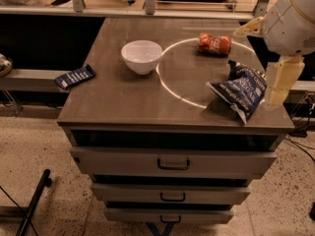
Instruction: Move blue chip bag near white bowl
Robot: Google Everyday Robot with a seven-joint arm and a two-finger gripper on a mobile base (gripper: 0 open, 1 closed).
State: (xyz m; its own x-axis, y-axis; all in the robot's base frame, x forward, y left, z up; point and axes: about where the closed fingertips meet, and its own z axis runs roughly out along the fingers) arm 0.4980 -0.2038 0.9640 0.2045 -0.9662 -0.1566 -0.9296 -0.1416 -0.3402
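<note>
Though apart from white bowl [141, 56], blue chip bag [241, 90] just beside pincer [276, 93]

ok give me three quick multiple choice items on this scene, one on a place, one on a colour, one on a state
1. Where does the blue chip bag lie relative to the white bowl?
A. touching it
B. well apart, at the right front of the cabinet top
C. inside it

2. What colour is the can?
A. green
B. orange-red
C. silver

3. How is the can placed?
A. on its side
B. upright
C. in a drawer

Answers:
1. B: the blue chip bag sits near the right edge, next to the end effector, with bare top between it and the white bowl.
2. B: its body is orange-red with pale lettering.
3. A: its long side rests on the cabinet top at the back.
</note>
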